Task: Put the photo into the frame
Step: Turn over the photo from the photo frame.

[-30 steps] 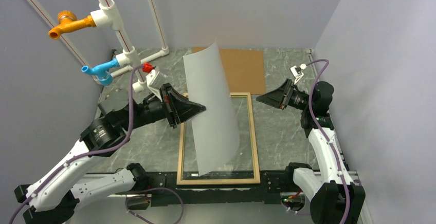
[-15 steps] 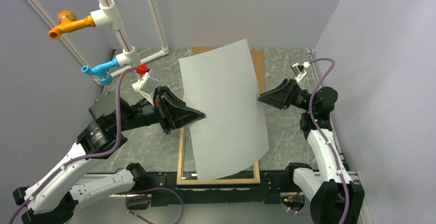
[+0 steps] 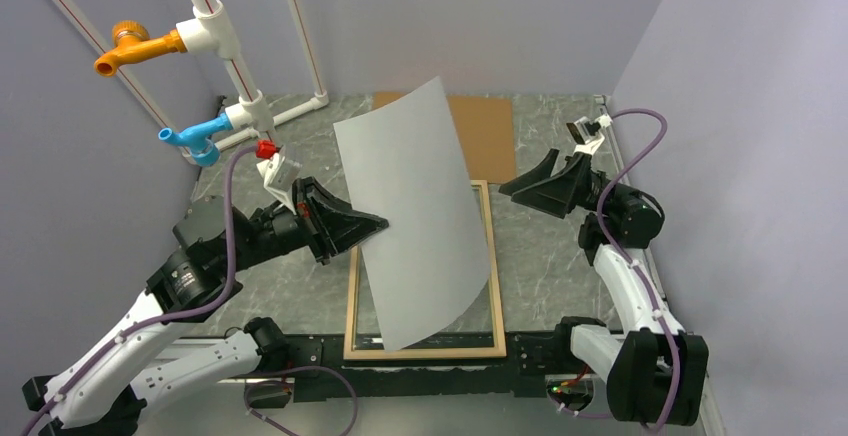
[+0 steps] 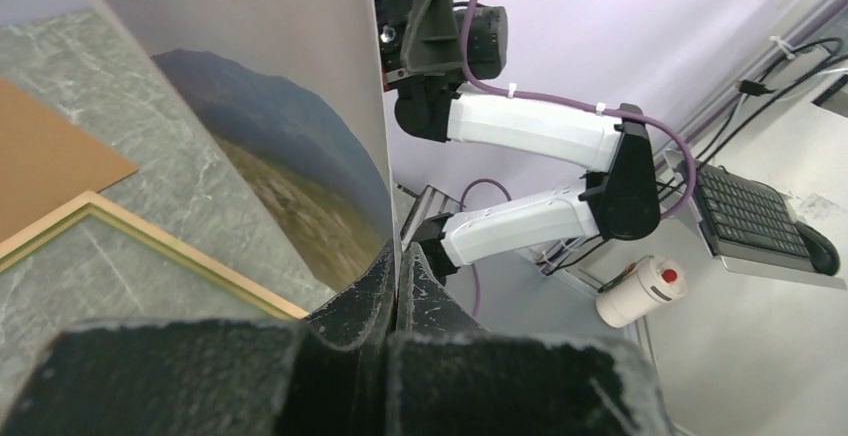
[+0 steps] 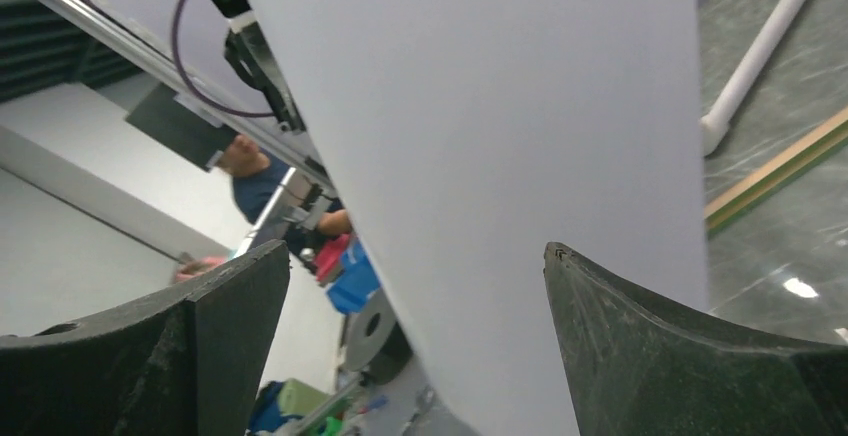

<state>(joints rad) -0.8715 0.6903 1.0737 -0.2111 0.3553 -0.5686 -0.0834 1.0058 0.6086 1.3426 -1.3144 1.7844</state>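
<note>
Left hand: my left hand point(image 3: 383, 222) is shut tight on the photo point(image 3: 420, 216), pinching its left edge about halfway up, one finger on each face.

Right hand: my right hand point(image 3: 512, 188) is spread wide and holds nothing. It is raised off the counter point(image 3: 550, 256) to the right of the sheet, pointed at it and not touching it. In its own camera the white paper fills the space ahead between the two fingers point(image 5: 640, 336).

Photo: off the counter, standing steeply and bowed. Its plain white back faces the overhead camera; the printed side (dark hills over a yellow-green slope) shows in my left wrist camera. The top edge leans toward the far wall and the bottom edge hangs over the near end of the frame point(image 3: 440, 352). I cannot tell whether that edge touches the glass.

Frame: lying flat on the counter between my two arms, pale wood face up, long sides running away from me. The sheet hides much of its left half from above.

Brown board: the brown board point(image 3: 485, 131) lies flat on the far side of the counter, just beyond the frame, with its left part behind the photo.

Far left: white pipes point(image 3: 215, 36) stand there, with an orange tap point(image 3: 130, 46) high up and a blue tap point(image 3: 195, 138) lower down.
</note>
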